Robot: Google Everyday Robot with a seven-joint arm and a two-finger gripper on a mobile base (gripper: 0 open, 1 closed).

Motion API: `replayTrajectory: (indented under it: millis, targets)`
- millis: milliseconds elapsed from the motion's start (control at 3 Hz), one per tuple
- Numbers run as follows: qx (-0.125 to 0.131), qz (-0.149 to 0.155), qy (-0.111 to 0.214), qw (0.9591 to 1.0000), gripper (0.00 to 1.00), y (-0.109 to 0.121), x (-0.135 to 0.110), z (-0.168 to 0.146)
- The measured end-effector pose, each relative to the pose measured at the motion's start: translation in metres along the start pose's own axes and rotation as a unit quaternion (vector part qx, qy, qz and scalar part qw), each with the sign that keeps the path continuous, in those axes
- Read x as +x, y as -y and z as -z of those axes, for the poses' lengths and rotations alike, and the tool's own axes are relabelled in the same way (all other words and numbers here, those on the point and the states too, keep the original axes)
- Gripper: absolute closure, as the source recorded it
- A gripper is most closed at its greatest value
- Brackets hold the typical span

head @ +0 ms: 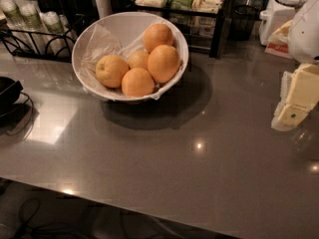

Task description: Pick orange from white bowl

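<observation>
A large white bowl (94, 39) with a crinkled plastic lining stands tilted on the grey counter, at the back left of centre. It holds several oranges. The paler, more yellow orange (111, 70) lies at the left of the pile, against the lining. The deeper-orange ones (163, 62) sit beside and behind it. My gripper (295, 101), with cream-coloured parts, hangs at the right edge of the view above the counter. It is far to the right of the bowl and holds nothing that I can see.
A black wire rack with cups (30, 26) stands at the back left. A black object with a cable (7, 96) lies at the left edge. A shelf of packets (184, 4) and a white appliance (279, 11) stand behind. The counter's front edge (149, 210) runs across the bottom.
</observation>
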State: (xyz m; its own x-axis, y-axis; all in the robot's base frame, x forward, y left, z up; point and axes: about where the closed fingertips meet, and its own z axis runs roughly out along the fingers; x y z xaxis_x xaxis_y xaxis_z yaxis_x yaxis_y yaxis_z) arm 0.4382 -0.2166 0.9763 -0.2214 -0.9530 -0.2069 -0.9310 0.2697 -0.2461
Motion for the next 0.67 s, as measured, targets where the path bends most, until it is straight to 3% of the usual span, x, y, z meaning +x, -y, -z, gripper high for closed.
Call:
replayTrajectory:
  millis: [333,667]
  targets:
    - [0.0,0.0,0.0,1.0,0.0,0.0,0.0,0.0]
    - [0.002,0.033,0.032,0.9989,0.0,0.002,-0.028,-0.011]
